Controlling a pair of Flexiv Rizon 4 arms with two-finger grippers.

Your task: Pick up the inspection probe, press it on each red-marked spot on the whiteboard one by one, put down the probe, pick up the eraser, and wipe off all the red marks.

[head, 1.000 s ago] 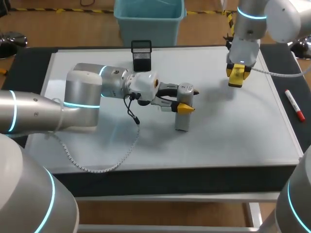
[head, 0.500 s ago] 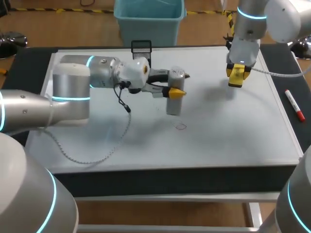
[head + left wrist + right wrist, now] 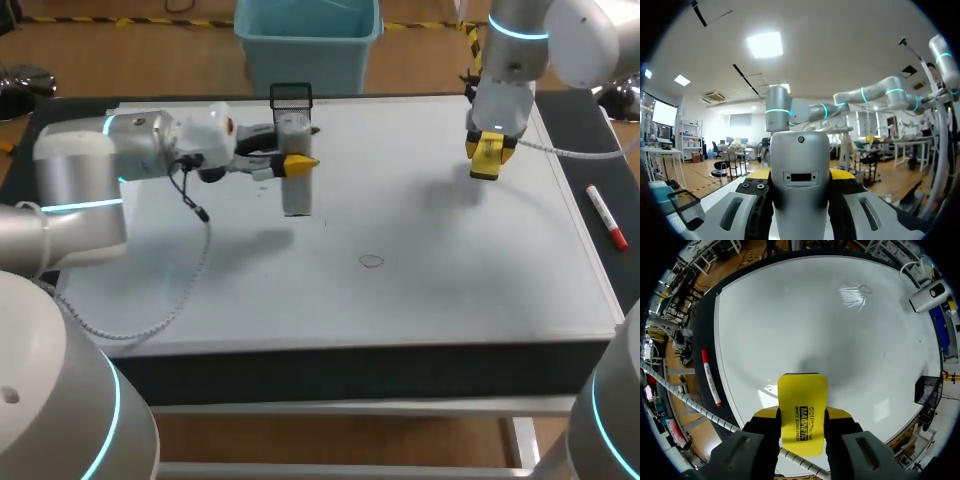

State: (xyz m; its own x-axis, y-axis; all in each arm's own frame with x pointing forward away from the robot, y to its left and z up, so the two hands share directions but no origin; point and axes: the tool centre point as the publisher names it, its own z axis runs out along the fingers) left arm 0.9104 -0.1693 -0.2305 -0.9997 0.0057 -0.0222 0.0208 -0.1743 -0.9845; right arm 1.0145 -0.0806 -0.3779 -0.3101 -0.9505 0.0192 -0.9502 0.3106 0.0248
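Observation:
My left gripper (image 3: 297, 161) is shut on the grey inspection probe (image 3: 296, 190), holding it upright above the whiteboard (image 3: 450, 290), just in front of a black mesh holder (image 3: 290, 98). In the left wrist view the probe (image 3: 800, 185) fills the gap between the yellow fingertips (image 3: 841, 174). A small red circle mark (image 3: 372, 262) lies near the board's middle; it also shows in the right wrist view as a red mark (image 3: 866, 288). My right gripper (image 3: 485, 157) hangs over the board's back right, shut on the yellow eraser (image 3: 801, 412).
A red marker (image 3: 606, 215) lies on the black table strip right of the whiteboard, marker (image 3: 710, 377) beside my right gripper. The left arm's cable (image 3: 150, 315) trails over the board's left part. The mesh holder (image 3: 927, 390) stands at the back edge.
My left arm has lifted the probe from the board's middle and carried it left and back toward the mesh holder, uncovering the red circle. The right arm has stayed still.

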